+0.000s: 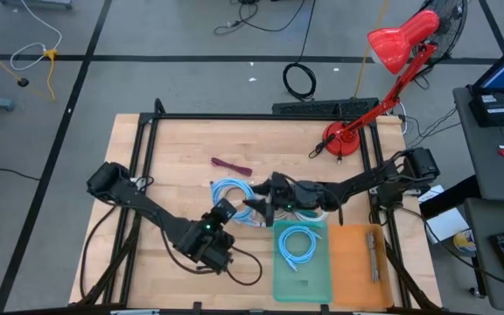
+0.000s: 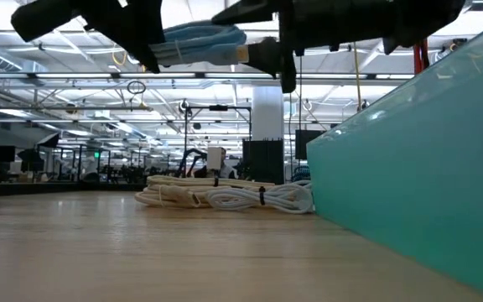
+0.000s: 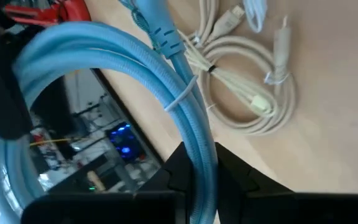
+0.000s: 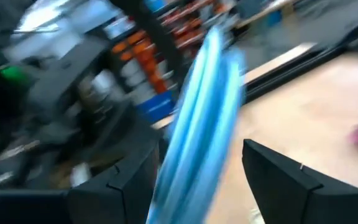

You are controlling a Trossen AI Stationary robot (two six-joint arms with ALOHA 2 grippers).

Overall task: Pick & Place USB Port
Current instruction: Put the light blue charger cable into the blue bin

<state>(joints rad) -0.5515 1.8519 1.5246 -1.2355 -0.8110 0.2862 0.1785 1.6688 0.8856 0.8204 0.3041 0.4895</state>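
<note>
Pale wooden table (image 1: 173, 157) under us, grey floor all round it, a red lamp (image 1: 390, 52) at its 1 o'clock corner; near the front edge, at about 5 o'clock, sit a teal tray (image 1: 303, 276) with a coiled blue cable (image 1: 297, 244) in it and an orange tray (image 1: 357, 262) just beside it; a small purple strip (image 1: 231, 165) lies at 11 o'clock from the centre

We see a second coil, the blue USB cable (image 3: 166, 87), lifted off the wood at mid-table; in the low view it hangs edge-on, its long axis roughly level, well above the white cable bundle (image 2: 225, 197) lying on the table

The left gripper (image 3: 197, 177) is pinching this coil, fingers pressed onto the strands; a connector end of the coil points away from it toward the white bundle

The right gripper (image 4: 197, 171) comes in from 3 o'clock, fingers partly open with the blue coil standing between them; we cannot tell whether they touch it
</note>
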